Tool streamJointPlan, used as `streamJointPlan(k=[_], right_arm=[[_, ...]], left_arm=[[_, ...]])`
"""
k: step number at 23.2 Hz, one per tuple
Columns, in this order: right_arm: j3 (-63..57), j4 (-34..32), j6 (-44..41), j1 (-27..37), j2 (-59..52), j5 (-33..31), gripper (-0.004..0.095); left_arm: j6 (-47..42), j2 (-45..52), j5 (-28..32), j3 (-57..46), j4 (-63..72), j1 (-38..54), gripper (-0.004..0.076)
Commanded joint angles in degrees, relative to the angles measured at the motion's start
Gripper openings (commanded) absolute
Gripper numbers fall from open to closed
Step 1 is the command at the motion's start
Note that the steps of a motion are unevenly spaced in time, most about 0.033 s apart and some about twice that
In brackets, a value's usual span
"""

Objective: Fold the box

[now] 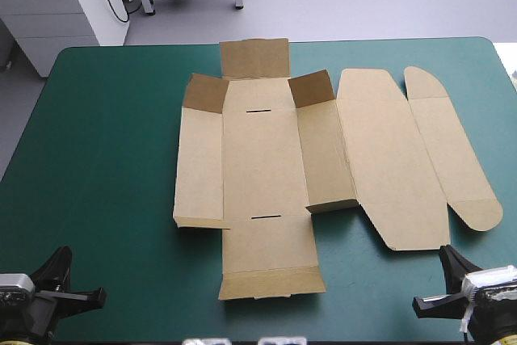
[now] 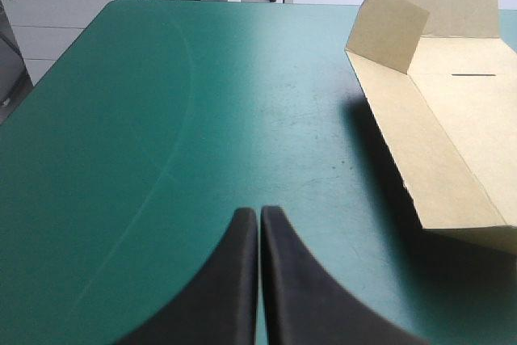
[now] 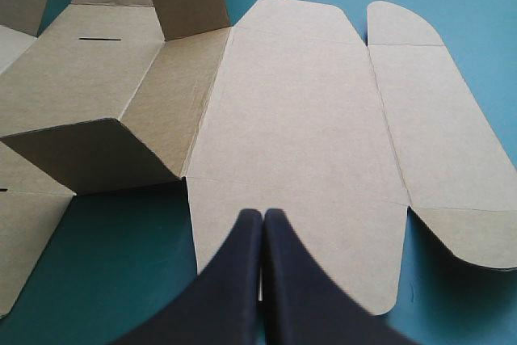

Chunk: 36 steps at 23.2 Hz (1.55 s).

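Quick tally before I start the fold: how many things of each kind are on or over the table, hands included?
Brown box, cut sheet lying mostly flat: 1
Black hands, both shut and empty: 2 (left hand, right hand)
Total: 3

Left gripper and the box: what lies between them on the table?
Nothing but bare teal-green cover. The left wrist view shows it: from the shut left gripper to the box, no object lies there.
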State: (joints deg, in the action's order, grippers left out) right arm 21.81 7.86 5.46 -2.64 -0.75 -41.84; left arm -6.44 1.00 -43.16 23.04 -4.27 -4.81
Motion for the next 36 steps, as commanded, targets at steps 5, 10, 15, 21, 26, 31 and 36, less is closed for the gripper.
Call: streamJointPlan(k=[5, 10, 15, 21, 26, 31, 36], right_arm=[[1.42, 0.02, 0.04, -0.13, -1.32, 4.24, -0.0020], [1.42, 0.02, 0.04, -0.13, -1.32, 4.24, -0.0020], [1.42, 0.02, 0.04, -0.13, -1.32, 4.24, -0.0020], [1.42, 0.02, 0.04, -0.13, -1.32, 4.24, -0.0020], [1.42, 0.02, 0.04, -0.13, -1.32, 4.24, -0.0020], [1.42, 0.02, 0.04, -0.13, -1.32, 4.24, -0.0020], [1.42, 0.02, 0.04, -0.13, -1.32, 4.24, -0.0020]], left_arm=[[-0.06, 0.27, 4.20, 1.20, 0.27, -0.06, -0.0008], [-0.06, 0.27, 4.20, 1.20, 0.27, -0.06, -0.0008], [-0.06, 0.27, 4.20, 1.20, 0.27, -0.06, -0.0008], [-0.06, -4.03, 5.11, 3.70, -0.11, -0.06, -0.0008], [-0.06, -21.72, 4.89, 14.29, -0.11, -0.06, -0.0008], [-0.06, -42.71, 4.00, 25.97, -0.11, -0.06, -0.0008], [5.36, -57.32, -2.06, 33.32, 6.92, -0.06, -0.0008]])
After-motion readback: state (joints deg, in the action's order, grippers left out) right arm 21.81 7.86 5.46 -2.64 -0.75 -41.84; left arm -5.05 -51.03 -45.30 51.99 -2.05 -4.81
